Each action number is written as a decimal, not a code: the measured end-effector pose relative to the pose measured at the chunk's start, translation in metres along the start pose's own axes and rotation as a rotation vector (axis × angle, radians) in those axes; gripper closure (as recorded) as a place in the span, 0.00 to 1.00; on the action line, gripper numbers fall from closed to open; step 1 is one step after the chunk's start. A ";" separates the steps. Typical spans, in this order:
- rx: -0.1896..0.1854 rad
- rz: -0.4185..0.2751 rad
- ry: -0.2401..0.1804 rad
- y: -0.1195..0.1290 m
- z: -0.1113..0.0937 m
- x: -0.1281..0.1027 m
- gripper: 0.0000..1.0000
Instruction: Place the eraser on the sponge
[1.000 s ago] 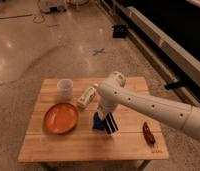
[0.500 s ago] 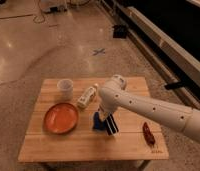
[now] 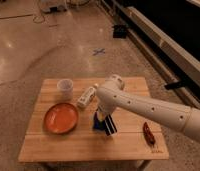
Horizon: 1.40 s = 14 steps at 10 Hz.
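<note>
The sponge [image 3: 98,123], a small deep-blue pad, lies on the wooden table [image 3: 83,142] just right of the orange plate; only its left part shows. Over its right side stands my gripper [image 3: 109,125], reaching down from the white arm that comes in from the right. The dark striped shape at the gripper's tip, which looks like the eraser [image 3: 110,126], is directly at the sponge's right edge. Whether it rests on the pad or hangs just above it cannot be made out.
An orange plate [image 3: 61,118] sits at the left middle of the table. A white cup [image 3: 65,89] stands behind it. A white bottle [image 3: 86,97] lies on its side near the arm's elbow. A dark-red pepper-like object [image 3: 148,133] lies near the right edge.
</note>
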 end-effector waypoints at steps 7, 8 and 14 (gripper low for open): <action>0.076 -0.144 -0.003 -0.033 0.025 0.035 1.00; 0.080 -0.165 -0.006 -0.035 0.027 0.038 1.00; 0.003 -0.276 0.004 -0.039 0.015 0.055 0.79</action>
